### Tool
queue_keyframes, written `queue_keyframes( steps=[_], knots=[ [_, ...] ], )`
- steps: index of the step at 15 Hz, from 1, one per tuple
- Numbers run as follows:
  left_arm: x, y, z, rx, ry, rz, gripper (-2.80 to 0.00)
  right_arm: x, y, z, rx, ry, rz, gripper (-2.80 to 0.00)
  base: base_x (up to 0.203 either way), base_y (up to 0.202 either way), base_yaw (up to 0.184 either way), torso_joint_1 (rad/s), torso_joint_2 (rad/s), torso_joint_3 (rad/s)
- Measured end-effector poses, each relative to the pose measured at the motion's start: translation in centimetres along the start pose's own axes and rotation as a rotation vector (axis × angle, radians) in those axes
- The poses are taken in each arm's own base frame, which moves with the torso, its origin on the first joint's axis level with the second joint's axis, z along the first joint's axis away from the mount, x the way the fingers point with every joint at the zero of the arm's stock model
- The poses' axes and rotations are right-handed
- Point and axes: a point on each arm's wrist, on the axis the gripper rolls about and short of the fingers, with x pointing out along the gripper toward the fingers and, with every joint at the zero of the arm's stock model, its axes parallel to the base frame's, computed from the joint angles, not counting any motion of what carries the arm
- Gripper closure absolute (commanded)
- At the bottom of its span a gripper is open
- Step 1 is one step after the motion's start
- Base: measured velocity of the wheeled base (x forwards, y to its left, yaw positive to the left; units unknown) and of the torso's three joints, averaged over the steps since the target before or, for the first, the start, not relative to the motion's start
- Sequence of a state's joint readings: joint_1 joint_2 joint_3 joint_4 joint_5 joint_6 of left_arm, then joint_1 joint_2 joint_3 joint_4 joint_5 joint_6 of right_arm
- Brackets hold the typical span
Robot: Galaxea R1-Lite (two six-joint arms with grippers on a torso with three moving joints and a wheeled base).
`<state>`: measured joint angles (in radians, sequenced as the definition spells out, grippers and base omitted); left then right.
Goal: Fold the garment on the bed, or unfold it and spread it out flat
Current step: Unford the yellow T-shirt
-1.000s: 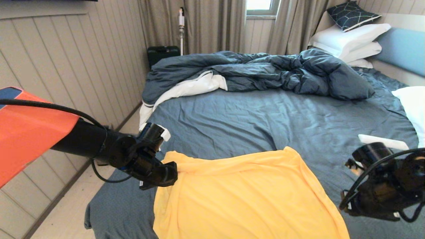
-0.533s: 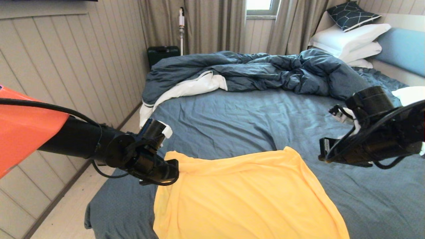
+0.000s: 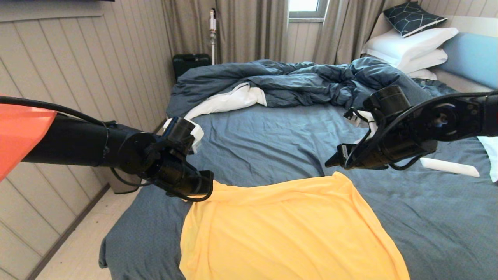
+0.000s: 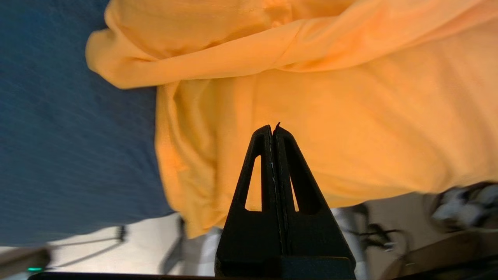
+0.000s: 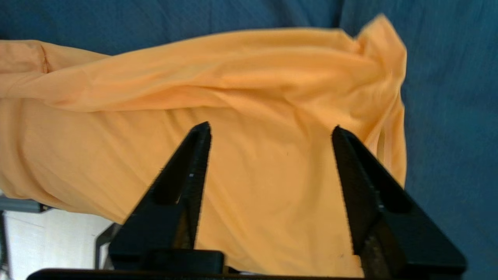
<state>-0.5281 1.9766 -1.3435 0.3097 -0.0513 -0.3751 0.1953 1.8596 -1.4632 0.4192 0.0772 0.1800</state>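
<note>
Yellow fabric, the garment point(image 3: 288, 229), lies on the near part of the bed point(image 3: 272, 144), spread broadly over the blue-grey sheet; its near portion runs past the bed's near edge and out of the head view, so that end cannot be judged. Progress, as a judgement: the body of the shirt is largely opened out, but the far edge is rolled into a thick fold across its width, and the far right corner is bunched; flattening that edge, or making a first fold, is not yet done.

Left gripper point(image 3: 200, 186) sits at the far left corner of the garment, jaws pressed fully together; the left wrist view point(image 4: 274, 130) shows no fabric between them, the tips above the cloth. Right gripper point(image 3: 336, 161) hovers just beyond the far right corner, apart from the fabric; the right wrist view point(image 5: 270, 132) shows its jaws wide apart over the bunched corner.

Edges and room: the bed's left edge drops to the floor just beside the left gripper, so leftward room is short; bare sheet lies beyond the garment; a white flat object point(image 3: 449, 166) rests on the sheet to the right, near the right arm; the rumpled duvet point(image 3: 303, 83) bounds the far side, with white pillows point(image 3: 412, 48) behind it.
</note>
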Motion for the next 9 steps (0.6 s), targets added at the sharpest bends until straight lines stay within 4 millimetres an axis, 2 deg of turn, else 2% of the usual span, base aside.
queue_keyframes(
  steps=[5,9],
  knots=[
    [0.7,0.2,0.6,0.180,-0.038,0.172,0.00,0.4,0.9,3.2,-0.034,-0.036,0.027,-2.80,0.000,0.000,0.000,0.000,0.00,0.000],
    [1.5,-0.3,1.0,0.205,-0.012,0.177,0.00,1.8,0.8,3.5,-0.031,-0.013,0.075,-2.80,0.000,0.000,0.000,0.000,0.00,0.000]
  ],
)
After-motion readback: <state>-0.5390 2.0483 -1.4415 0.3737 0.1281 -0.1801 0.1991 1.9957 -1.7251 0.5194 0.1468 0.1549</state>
